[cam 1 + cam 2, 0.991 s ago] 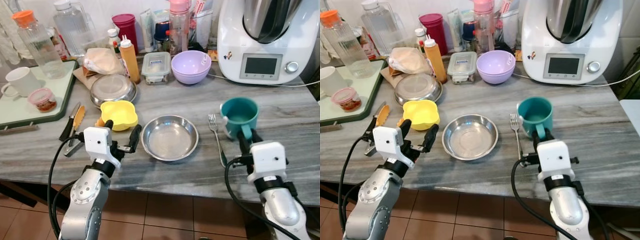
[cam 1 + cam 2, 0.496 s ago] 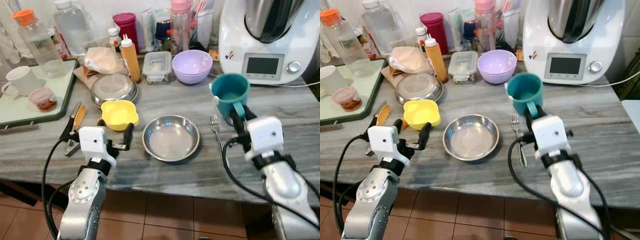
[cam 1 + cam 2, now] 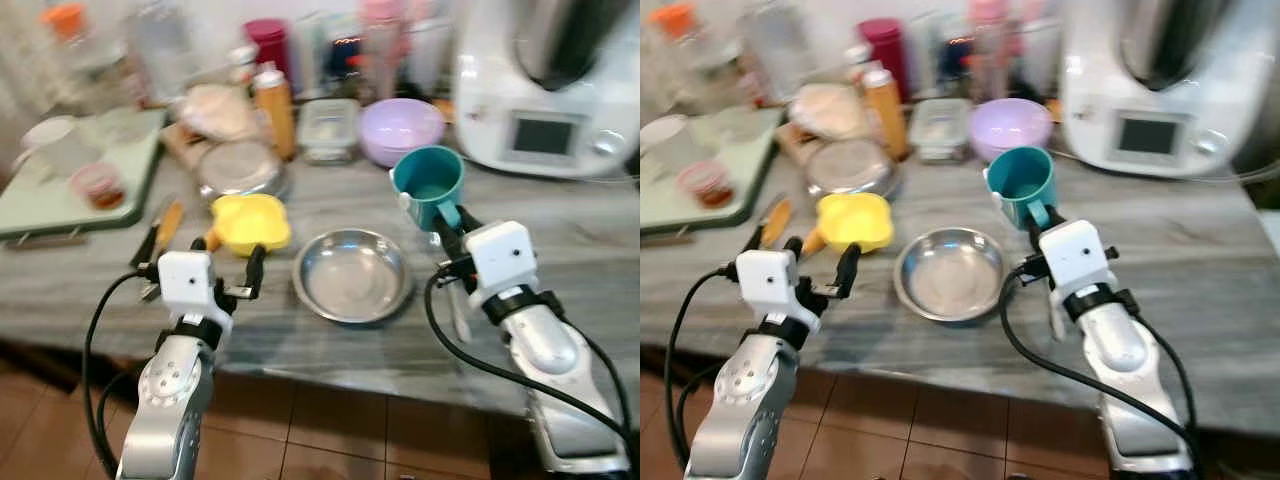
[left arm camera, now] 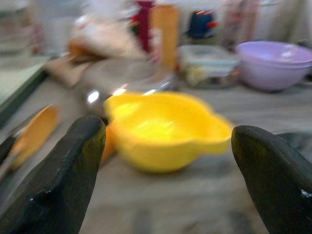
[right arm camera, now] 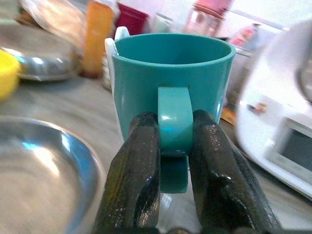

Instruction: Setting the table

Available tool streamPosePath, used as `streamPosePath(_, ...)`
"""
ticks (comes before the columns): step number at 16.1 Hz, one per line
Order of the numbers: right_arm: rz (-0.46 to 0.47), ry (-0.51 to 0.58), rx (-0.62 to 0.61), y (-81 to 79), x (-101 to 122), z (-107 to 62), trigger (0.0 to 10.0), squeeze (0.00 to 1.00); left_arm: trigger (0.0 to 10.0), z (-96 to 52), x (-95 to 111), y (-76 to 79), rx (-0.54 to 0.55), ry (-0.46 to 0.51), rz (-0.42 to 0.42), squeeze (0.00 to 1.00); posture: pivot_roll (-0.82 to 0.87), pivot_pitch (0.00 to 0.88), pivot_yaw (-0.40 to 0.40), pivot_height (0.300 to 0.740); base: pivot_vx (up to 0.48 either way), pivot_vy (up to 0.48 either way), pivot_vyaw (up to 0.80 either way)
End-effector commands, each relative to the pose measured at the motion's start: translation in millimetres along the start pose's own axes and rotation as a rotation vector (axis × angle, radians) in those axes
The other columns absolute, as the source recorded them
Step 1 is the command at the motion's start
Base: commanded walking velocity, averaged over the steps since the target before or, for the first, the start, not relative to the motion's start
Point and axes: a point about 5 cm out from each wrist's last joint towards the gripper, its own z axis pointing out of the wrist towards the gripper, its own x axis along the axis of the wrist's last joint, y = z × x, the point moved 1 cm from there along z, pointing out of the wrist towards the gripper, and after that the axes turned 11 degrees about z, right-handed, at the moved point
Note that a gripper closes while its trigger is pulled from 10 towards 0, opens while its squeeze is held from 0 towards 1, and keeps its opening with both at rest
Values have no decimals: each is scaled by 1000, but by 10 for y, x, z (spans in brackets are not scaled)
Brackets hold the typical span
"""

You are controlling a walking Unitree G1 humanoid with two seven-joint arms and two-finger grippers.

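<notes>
Two end effectors show: the right end effector grips a teal mug by its handle at centre right. Lower left, the left end effector is spread wide before a yellow bowl on the worktop.

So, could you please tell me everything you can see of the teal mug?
The teal mug looks like smooth, opaque plastic, with a round open mouth and one flat loop handle. The right gripper is shut on that handle, one black finger on each side, holding the mug upright above the grey counter. It hangs just beyond the steel plate, in front of the lilac bowl. The mug looks empty.
</notes>
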Motion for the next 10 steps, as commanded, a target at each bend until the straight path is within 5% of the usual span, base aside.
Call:
streamPosePath(1,19,19,-3,-40,35,34,10000,0,10000,-31,-27,-3,23,-10,0,0,-192,95,58,740,0,0,0)
streamPosePath(5,86,17,24,-178,15,135,10000,0,10000,-81,-28,76,19,-4,-45,0,-177,100,22,740,0,0,0)
streamPosePath(10,102,31,92,-98,100,525,10000,0,10000,-228,29,154,-127,9,-46,0,-138,139,6,740,0,0,0)
